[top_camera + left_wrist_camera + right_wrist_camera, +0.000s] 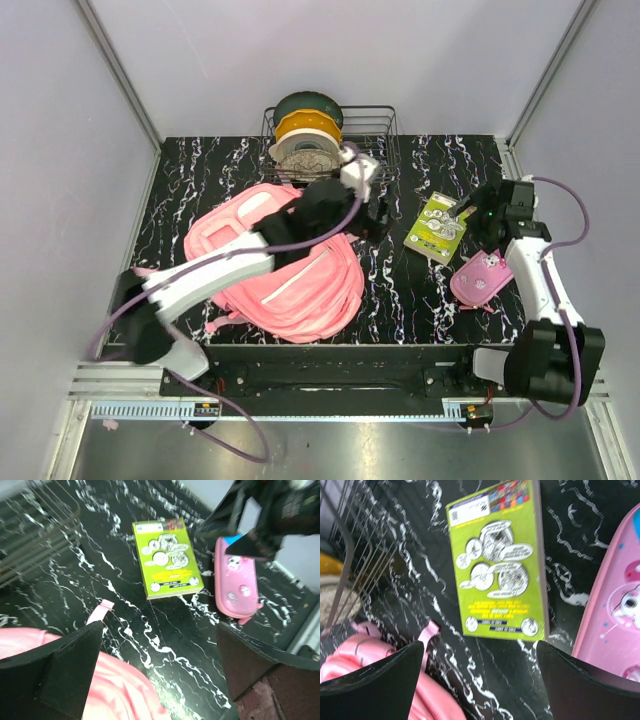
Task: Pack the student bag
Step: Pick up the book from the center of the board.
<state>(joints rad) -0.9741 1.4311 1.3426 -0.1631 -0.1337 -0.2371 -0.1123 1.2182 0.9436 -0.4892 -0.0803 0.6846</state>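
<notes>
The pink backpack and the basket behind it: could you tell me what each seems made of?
The student bag looks like soft matte fabric, probably a synthetic weave: it slumps and creases. The basket looks like thin grey metal wire, with an open grid.

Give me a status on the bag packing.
Left gripper, right gripper open, empty. Student bag lying on table; green book, pencil case outside it. Left arm lies across the bag.

Green book [436,228], pencil case [482,277] — on the table
</notes>
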